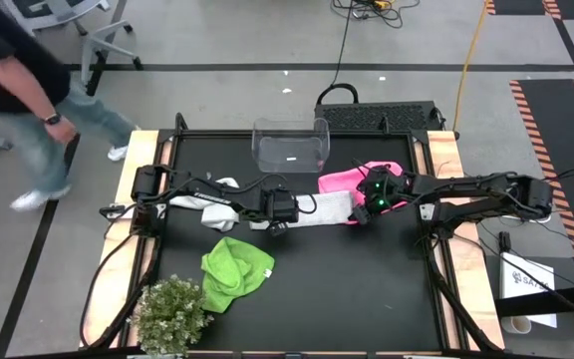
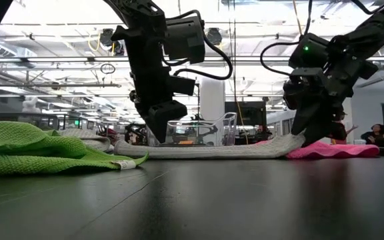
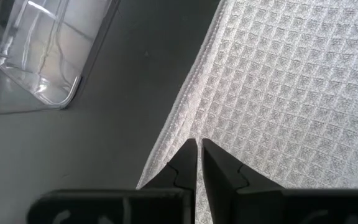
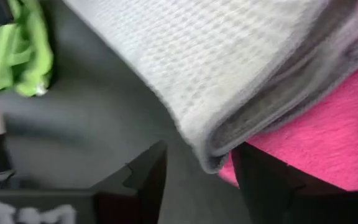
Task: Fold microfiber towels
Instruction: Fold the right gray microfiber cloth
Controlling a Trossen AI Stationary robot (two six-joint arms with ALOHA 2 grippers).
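High view: you have a white towel (image 1: pixel 317 209) lying stretched out mid-table between both arms, near the clear bin (image 1: pixel 290 146).
Left tool (image 3: pixel 198 144): its fingers are together, with only a sliver between the tips, hanging over that towel's near end; you cannot tell that it pinches any cloth.
Right tool (image 4: pixel 199 163): its fingers stand apart, straddling the folded edge at the towel's other end, where it overlaps the pink towel (image 1: pixel 362 178); nothing is clamped.
Other towels: a second white towel (image 1: pixel 217 205) sits crumpled under the left arm, and the green towel (image 1: pixel 232 271) lies bunched toward the table's front, near the small plant (image 1: pixel 170 314).
Handling: expect light, limp, waffle-textured cloth that sags and drags on the dark table (image 1: pixel 367 289) rather than keeping shape.
Where to grip: take the corners or the hemmed edge, catching both layers at the fold so it does not peel open.
Risk: you may snag the pink towel underneath.
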